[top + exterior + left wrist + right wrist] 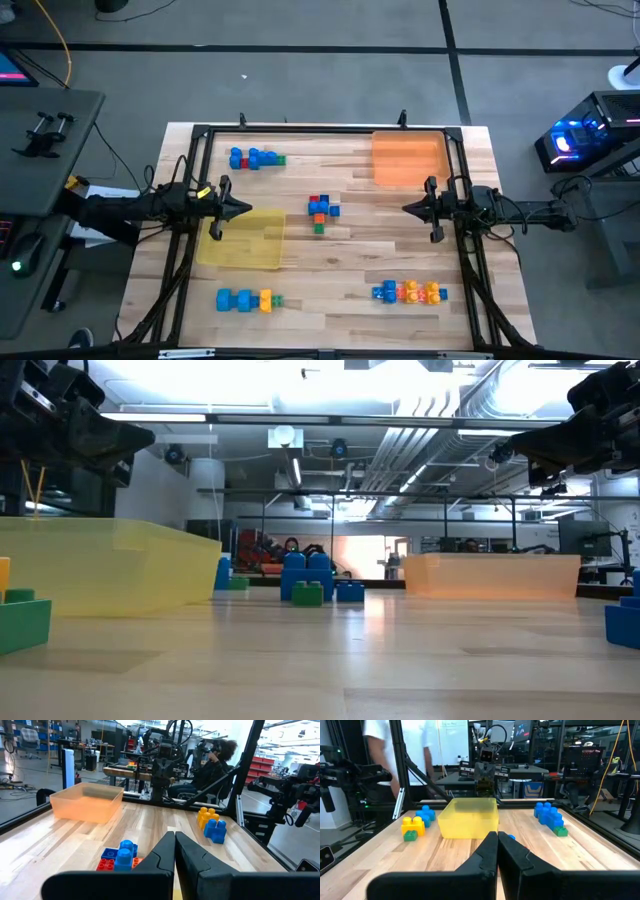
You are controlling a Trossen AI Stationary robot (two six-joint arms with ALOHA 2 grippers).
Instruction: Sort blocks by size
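Four clusters of small studded blocks lie on the wooden table: a blue, red and green one at the far left (256,158), a blue, red, orange and green one in the middle (322,211), a blue, yellow and green one at the near left (244,299), and a blue, orange and yellow one at the near right (410,292). My left gripper (247,209) hangs shut and empty over the far edge of the yellow tray (242,240). My right gripper (407,208) hangs shut and empty near the orange tray (408,158). Both point toward the middle cluster.
A black frame (300,130) runs along the table's edges. In the right wrist view a person in a white top (385,750) stands beyond the table's left side; in the left wrist view a seated person (215,765) shows beyond the right side. Bare wood lies between the clusters.
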